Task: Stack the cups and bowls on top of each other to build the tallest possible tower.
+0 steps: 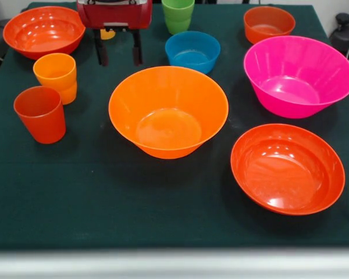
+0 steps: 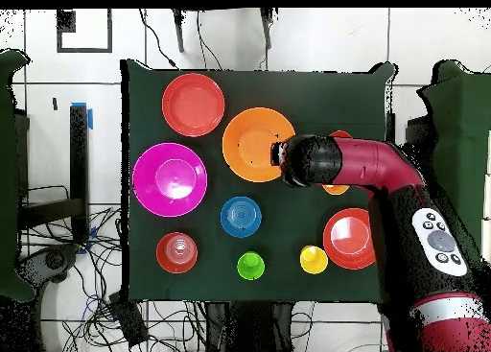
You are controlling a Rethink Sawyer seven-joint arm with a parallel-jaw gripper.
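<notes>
My gripper (image 1: 120,58) hangs open and empty at the table's far side, its two black fingers (image 1: 100,51) apart well above the cloth. A yellow cup (image 1: 107,34) shows partly behind it. The large orange bowl (image 1: 168,110) stands mid-table, in front of the gripper. A small blue bowl (image 1: 192,51) and a green cup (image 1: 178,14) are to the right of the gripper in the front view. An orange cup (image 1: 56,77) and a red-orange cup (image 1: 41,114) stand at the left. No cup or bowl is stacked on a bowl.
A magenta bowl (image 1: 299,75) stands at the right, with a wide red-orange bowl (image 1: 288,168) in front of it. A second wide red-orange bowl (image 1: 43,30) is at the back left and a small red-orange bowl (image 1: 269,23) at the back right. In the overhead view my arm (image 2: 364,166) reaches over the table's right side.
</notes>
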